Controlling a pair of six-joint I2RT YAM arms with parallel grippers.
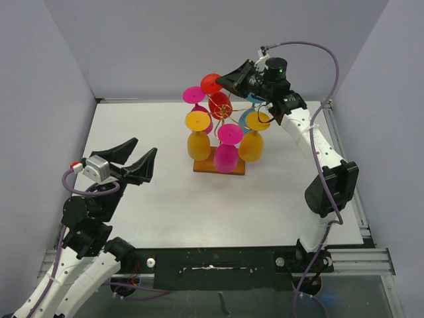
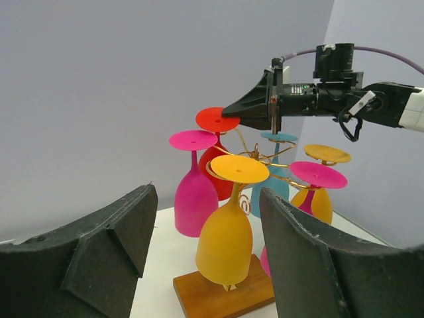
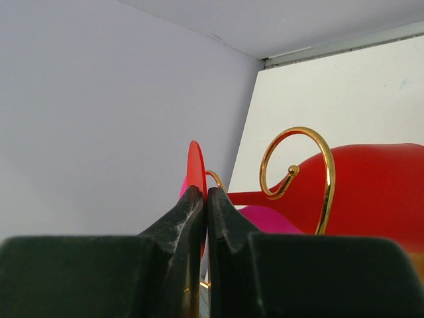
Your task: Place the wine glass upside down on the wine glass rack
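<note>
- Top view: the red wine glass (image 1: 220, 105) hangs upside down on the thin gold wire wine glass rack (image 1: 201, 166). Its stem stands straight up, with the flat round foot (image 1: 211, 83) on top. The right end effector (image 1: 222, 79) pinches that foot. The left end effector (image 1: 136, 162) is wide open over the white counter (image 1: 165, 205), well apart.
- Left wrist view: a smooth pink glass (image 2: 195, 199) and an orange glass (image 2: 225, 242) hang bowl-down above the brown wooden base (image 2: 222, 291).
- Right wrist view: the black fingers (image 3: 175, 225) are nearly closed on the thin red foot. A gold curl (image 3: 298, 130) wraps the stem.

Hanging glasses (image 1: 198, 146) crowded every side of the wine glass rack (image 1: 204, 166); bare table (image 1: 146, 119) lay open to its left, toward the left gripper (image 1: 146, 146).
</note>
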